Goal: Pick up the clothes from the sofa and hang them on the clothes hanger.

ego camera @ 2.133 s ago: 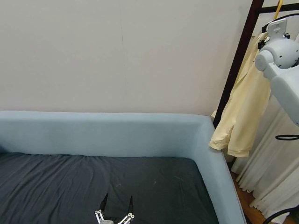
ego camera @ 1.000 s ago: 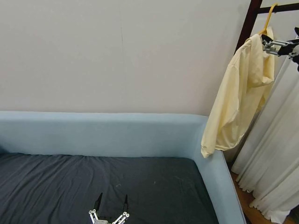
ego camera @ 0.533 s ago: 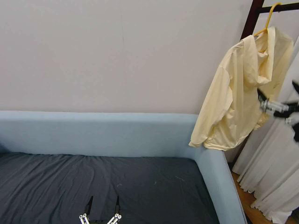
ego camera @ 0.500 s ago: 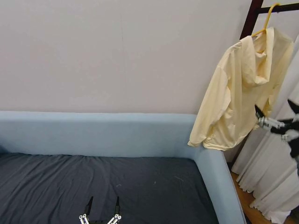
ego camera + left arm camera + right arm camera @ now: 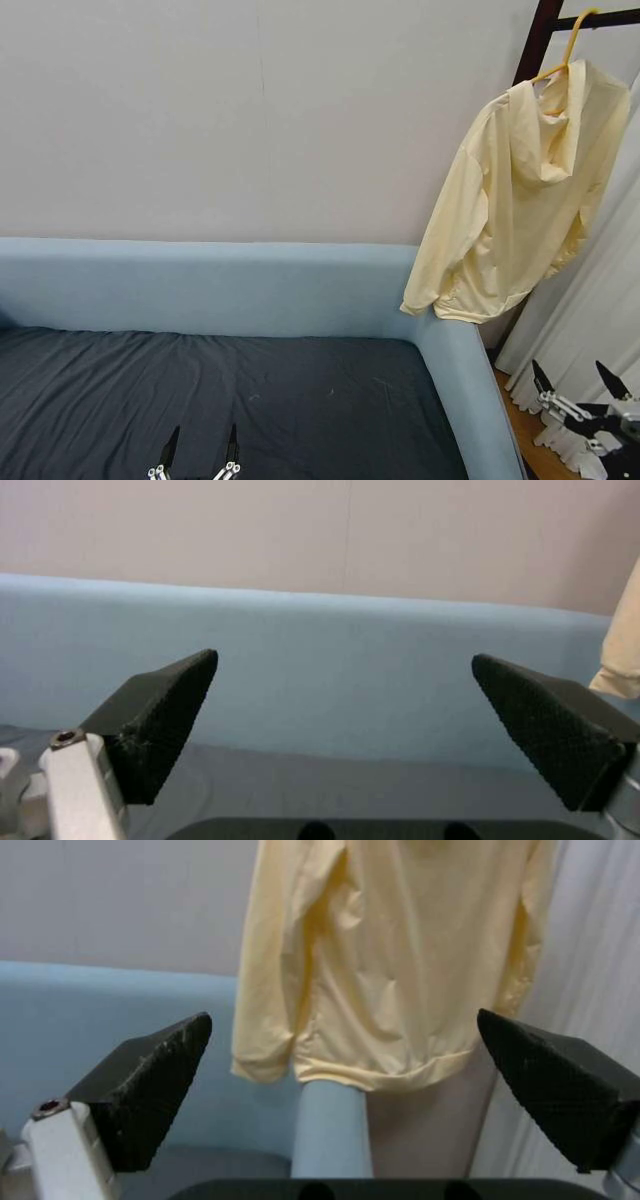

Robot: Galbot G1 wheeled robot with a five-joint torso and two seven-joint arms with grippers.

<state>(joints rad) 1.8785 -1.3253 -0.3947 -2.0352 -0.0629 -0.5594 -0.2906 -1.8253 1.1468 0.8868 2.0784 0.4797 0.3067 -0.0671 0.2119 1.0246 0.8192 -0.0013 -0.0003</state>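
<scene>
Hanging from the rack (image 5: pixel 533 40) beyond the sofa's (image 5: pixel 250 285) right end, the yellow garment (image 5: pixel 520 200) looks delivered — left end effector (image 5: pixel 203 440) over the sofa seat, right end effector (image 5: pixel 568 372) beside its arm, both spread and empty — so only a sofa check seems left.

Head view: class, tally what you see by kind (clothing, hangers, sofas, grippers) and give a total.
Jacket: 1
Hanger: 1
Sofa: 1
Grippers: 2, left gripper, right gripper
Total: 5
</scene>
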